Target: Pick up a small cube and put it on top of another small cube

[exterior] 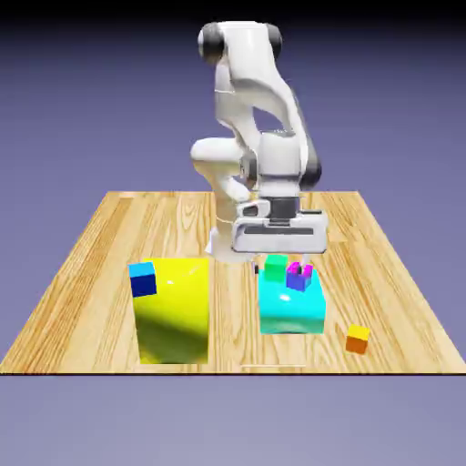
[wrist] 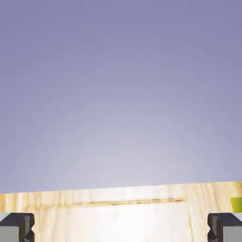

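Observation:
The small cube (exterior: 357, 339), orange with a yellow top, sits alone on the table near the front at the exterior view's right. My gripper (exterior: 278, 255) hangs above the table's middle, just behind the big cyan block (exterior: 291, 309), well away from the orange cube. In the hand view the gripper (wrist: 121, 229) is open, and its fingertips (wrist: 17, 227) stand far apart at the bottom corners with only wood between them. A small blue cube (exterior: 143, 278) with a cyan top rests on the big yellow block (exterior: 173, 309). A magenta-topped cube (exterior: 299, 275) lies on the cyan block.
A small green cube (exterior: 276, 267) sits beside the magenta-topped one on the cyan block. The wooden table (exterior: 91, 273) ends at a front edge (wrist: 108, 194) that the hand view shows against the backdrop. A sliver of yellow-green (wrist: 236, 204) shows at that view's right edge.

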`<move>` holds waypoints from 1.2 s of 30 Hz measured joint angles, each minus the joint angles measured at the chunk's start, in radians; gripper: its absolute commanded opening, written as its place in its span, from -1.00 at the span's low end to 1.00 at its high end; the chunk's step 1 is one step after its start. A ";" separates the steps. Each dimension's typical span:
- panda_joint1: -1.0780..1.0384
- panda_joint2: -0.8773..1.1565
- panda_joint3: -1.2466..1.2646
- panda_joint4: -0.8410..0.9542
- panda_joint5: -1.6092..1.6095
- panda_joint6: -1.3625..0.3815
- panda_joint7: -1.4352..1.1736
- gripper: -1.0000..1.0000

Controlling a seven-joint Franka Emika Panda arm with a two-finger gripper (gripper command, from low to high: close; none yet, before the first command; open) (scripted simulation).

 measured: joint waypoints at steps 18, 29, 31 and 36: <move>-0.165 0.652 0.402 0.427 -0.133 -0.420 0.510 0.00; -0.161 0.874 0.450 0.513 -0.204 -0.437 0.649 -1.00; -0.203 0.810 0.501 0.531 -0.164 -0.522 0.633 -1.00; -0.171 0.654 0.382 0.535 -0.068 -0.571 0.640 -1.00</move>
